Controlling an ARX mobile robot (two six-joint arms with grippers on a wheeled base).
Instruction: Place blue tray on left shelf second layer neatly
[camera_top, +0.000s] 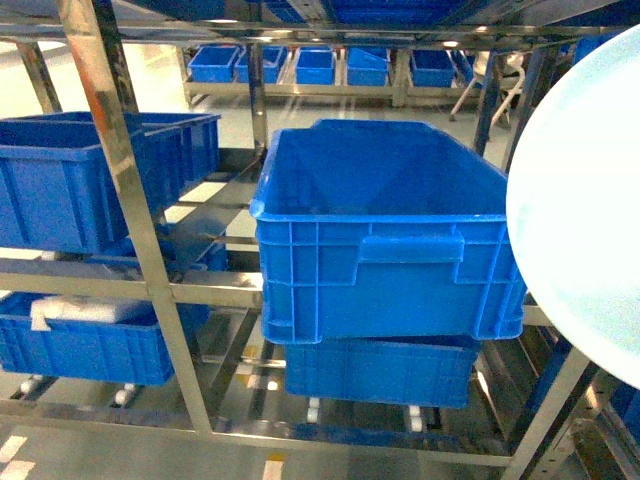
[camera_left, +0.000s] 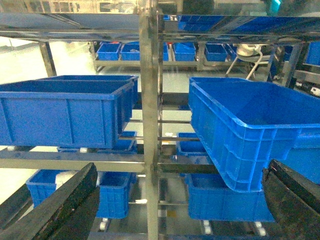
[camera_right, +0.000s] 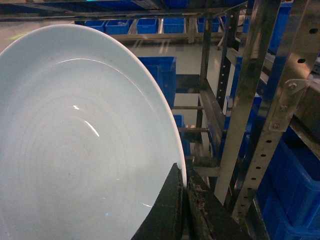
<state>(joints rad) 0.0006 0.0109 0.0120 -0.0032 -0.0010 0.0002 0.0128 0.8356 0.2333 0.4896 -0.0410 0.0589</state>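
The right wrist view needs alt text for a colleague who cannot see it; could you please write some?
A pale blue tray fills the left of the frame, its rim pinched by the right tool at the bottom. Right of it stand steel rack posts, with blue crates behind.

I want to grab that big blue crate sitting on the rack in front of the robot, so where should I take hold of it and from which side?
Grip the big blue crate at the recessed handle on its front wall, just under the rim, coming straight from the front. That wall faces the robot, and the steel post stands clear to the left.
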